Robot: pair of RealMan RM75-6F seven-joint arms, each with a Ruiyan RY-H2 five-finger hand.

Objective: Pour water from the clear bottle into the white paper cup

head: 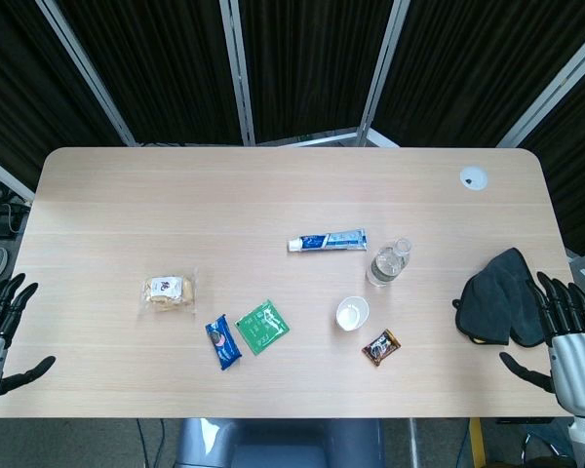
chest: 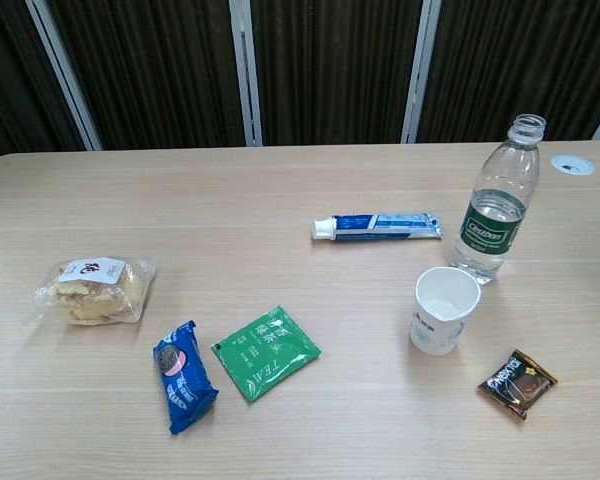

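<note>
The clear bottle stands upright and uncapped on the table, just behind the white paper cup, ready for pouring; nothing is grasped yet. Both hands wait at the near table corners, the left hand and right hand with fingers spread, holding nothing.

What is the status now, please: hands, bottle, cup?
Left hand and right hand open, at table edges. Clear bottle upright, uncapped, beside white paper cup. Nothing between them.

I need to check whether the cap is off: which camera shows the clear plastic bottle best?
The chest view. The clear plastic bottle stands side-on there, showing its open, capless neck, green label and water level. The head view looks down on the bottle, so it appears small and foreshortened, its label unreadable.
</note>
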